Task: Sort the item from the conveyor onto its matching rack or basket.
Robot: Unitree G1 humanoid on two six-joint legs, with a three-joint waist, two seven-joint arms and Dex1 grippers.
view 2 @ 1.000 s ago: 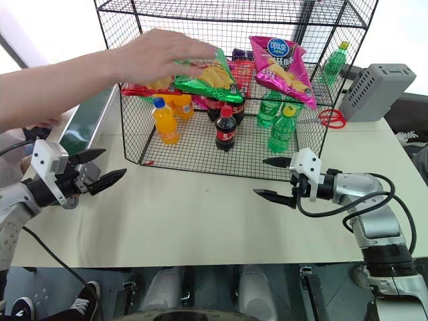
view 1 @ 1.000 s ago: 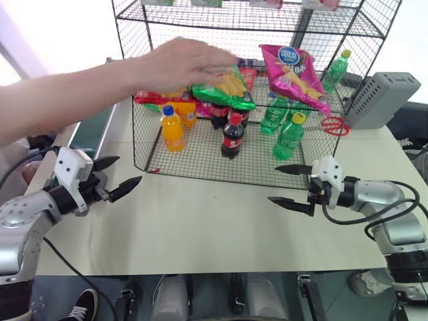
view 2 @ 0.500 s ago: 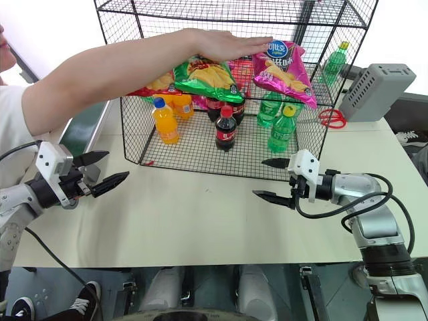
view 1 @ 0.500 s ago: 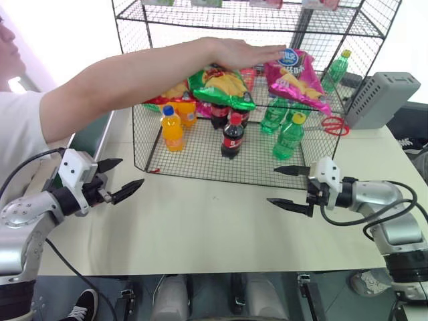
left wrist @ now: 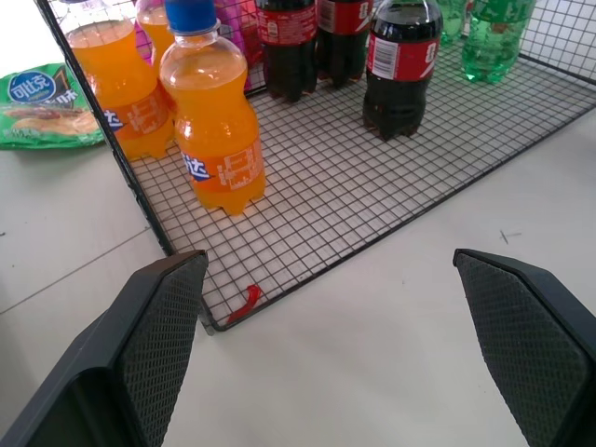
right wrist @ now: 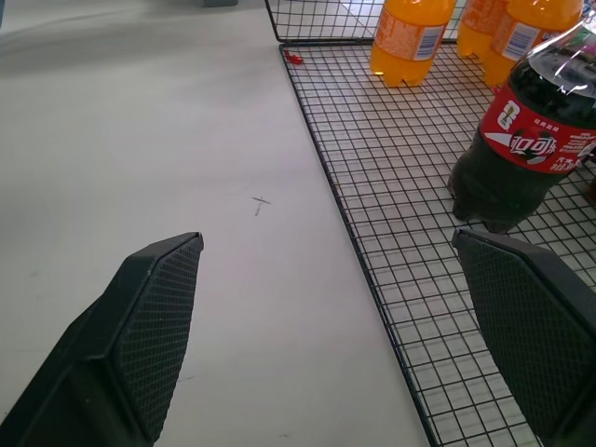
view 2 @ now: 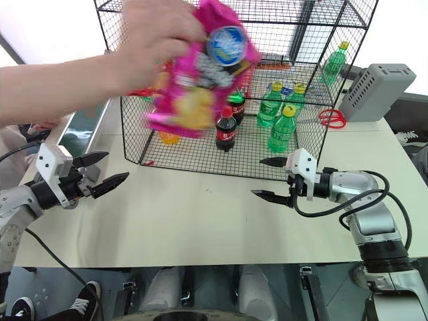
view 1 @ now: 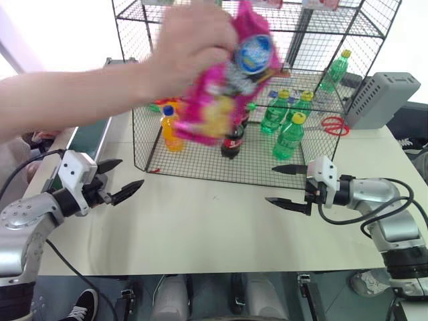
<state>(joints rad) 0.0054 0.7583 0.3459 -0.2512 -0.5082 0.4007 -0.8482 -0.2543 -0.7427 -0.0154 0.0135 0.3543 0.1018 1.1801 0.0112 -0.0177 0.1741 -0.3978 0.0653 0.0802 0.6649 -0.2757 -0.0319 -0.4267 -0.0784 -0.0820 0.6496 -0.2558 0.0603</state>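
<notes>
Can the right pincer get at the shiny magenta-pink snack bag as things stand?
Probably not yet. The shiny magenta-pink snack bag is held up in the air by a person's hand, in front of the black wire-mesh rack. The right pincer hangs open low over the table, well below and to the side of it.

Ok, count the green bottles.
4. On the wire rack's bottom tier: front green bottle, two behind it. A fourth stands beyond the rack's right corner. The pink snack bag may hide more.
</notes>
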